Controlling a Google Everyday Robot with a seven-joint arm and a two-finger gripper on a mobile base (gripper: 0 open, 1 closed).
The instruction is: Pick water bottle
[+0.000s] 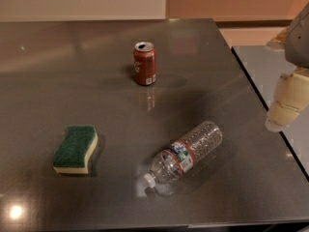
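You will find the tool (pixel 286 105) at the right edge of the view, hanging over the right rim of the counter (pixel 58 71). Its fingers stand wide apart. It touches none of the items.

Nearest to it, to its lower left, the water bottle (pixel 186 156) lies on its side on the counter. Its white cap points toward the near left and its base toward the far right, the end closer to the tool. The label band sits around its middle.

Farther back, near the counter's centre, a red can (pixel 145 63) stands upright, well apart from the bottle.

On the left, a sponge (pixel 76 149) lies flat, green face up over a yellow body, well apart from both
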